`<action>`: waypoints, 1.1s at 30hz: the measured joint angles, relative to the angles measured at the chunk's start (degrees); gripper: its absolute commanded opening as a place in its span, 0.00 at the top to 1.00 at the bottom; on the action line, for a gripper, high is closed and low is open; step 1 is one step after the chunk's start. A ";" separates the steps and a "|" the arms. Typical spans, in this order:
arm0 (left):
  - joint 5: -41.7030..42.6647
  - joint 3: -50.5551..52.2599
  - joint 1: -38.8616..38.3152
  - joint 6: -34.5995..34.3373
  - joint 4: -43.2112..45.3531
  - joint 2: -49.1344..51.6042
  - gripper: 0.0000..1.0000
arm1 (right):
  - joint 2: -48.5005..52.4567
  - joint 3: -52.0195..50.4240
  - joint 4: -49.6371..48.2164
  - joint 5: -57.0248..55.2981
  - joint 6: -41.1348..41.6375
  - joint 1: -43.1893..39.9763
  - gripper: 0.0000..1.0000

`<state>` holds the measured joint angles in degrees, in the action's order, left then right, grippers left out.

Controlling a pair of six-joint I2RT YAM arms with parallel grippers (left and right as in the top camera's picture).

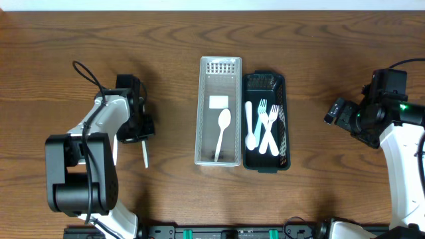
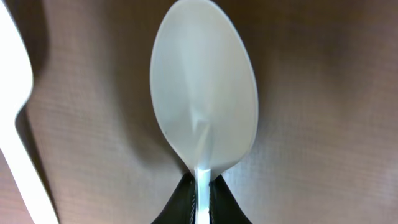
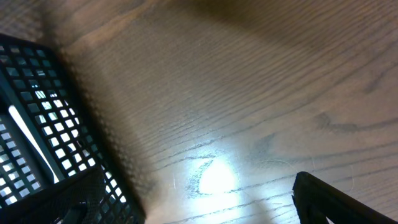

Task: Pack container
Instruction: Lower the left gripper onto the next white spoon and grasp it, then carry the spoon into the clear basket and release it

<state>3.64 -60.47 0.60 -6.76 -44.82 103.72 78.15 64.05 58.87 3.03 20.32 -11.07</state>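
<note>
The left end effector (image 2: 202, 180) is clamped on the neck of a white plastic spoon (image 2: 204, 87). The bowl points straight ahead of it, long axis in line with it, over the tabletop (image 1: 166, 53). Well to its right sit a white mesh tray (image 1: 221, 66) holding a second spoon (image 1: 222, 129) lengthwise and a black basket (image 1: 265, 166) of forks (image 1: 269, 123). Past the basket, the right end effector (image 3: 196, 202) is spread wide, holding nothing.

Left of the white basket (image 1: 220, 109), bare table (image 1: 172, 99) runs to the left gripper (image 2: 200, 186) clamping a spoon (image 2: 204, 87); the black basket (image 1: 265, 123) touches its right side, with open wood beyond.
</note>
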 measured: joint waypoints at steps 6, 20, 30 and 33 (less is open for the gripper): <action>-0.07 -7.26 -7.13 -0.94 -10.05 -6.25 0.94 | 0.00 0.00 -0.04 0.00 0.00 0.00 0.01; -0.48 -17.53 -33.90 -9.44 -4.70 -17.46 0.94 | 0.00 0.00 -0.04 0.00 0.00 0.00 0.01; -0.61 -17.22 -41.70 -12.20 -0.28 -0.96 0.94 | 0.00 0.00 0.04 0.00 0.00 0.00 0.01; -0.59 -16.76 -41.22 -12.20 -0.33 0.28 0.64 | 0.00 0.00 0.04 0.00 0.00 0.00 0.01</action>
<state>3.05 -77.23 -40.62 -18.96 -45.15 104.01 78.15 64.05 58.92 3.03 20.32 -11.07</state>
